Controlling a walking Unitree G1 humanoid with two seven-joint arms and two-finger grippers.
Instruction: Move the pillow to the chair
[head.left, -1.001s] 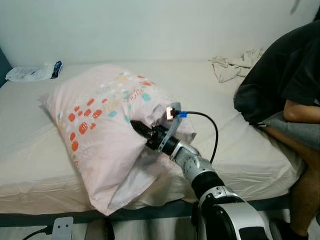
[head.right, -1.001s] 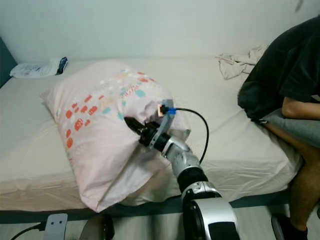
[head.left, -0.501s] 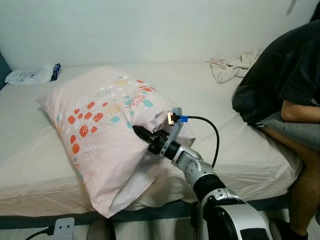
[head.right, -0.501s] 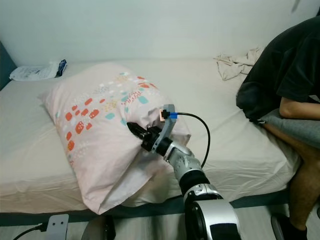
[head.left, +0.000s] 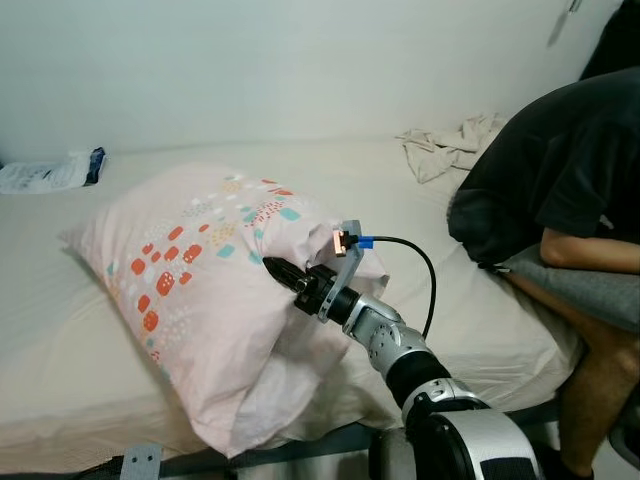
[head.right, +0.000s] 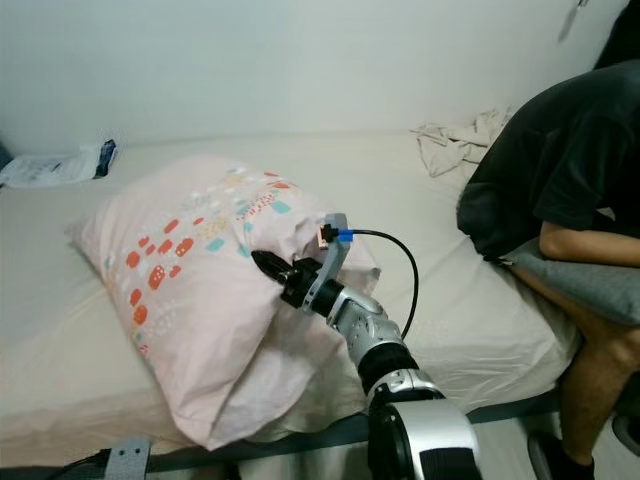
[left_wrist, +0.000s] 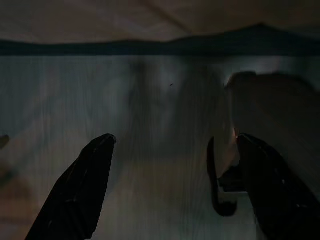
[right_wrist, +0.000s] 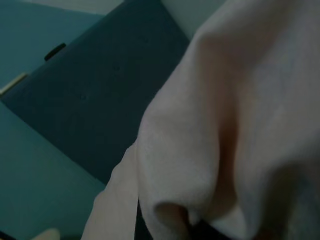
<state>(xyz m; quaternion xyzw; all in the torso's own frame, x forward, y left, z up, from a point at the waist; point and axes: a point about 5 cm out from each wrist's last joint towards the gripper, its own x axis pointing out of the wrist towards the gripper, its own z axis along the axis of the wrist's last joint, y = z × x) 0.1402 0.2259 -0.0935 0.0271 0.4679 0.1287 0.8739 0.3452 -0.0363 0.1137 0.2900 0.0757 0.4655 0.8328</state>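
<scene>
My right tool (head.left: 275, 270) grips the pillow (head.left: 190, 290) at centre frame, on the bed (head.left: 60, 370). My left tool (left_wrist: 165, 185) hangs open.

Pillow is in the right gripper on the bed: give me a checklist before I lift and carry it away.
1. Grip: right gripper is pressed into the pink pillow, fabric bunched at its fingers; ok.
2. Pillow free of the bed: its lower end hangs over the mattress edge; not ok.
3. Cable on the right wrist loops free of the pillow; ok.
4. Person sits on the bed at the robot's right, apart from the arm; ok.
5. Chair location: cannot tell.
6. Left gripper open, idle; ok.
</scene>
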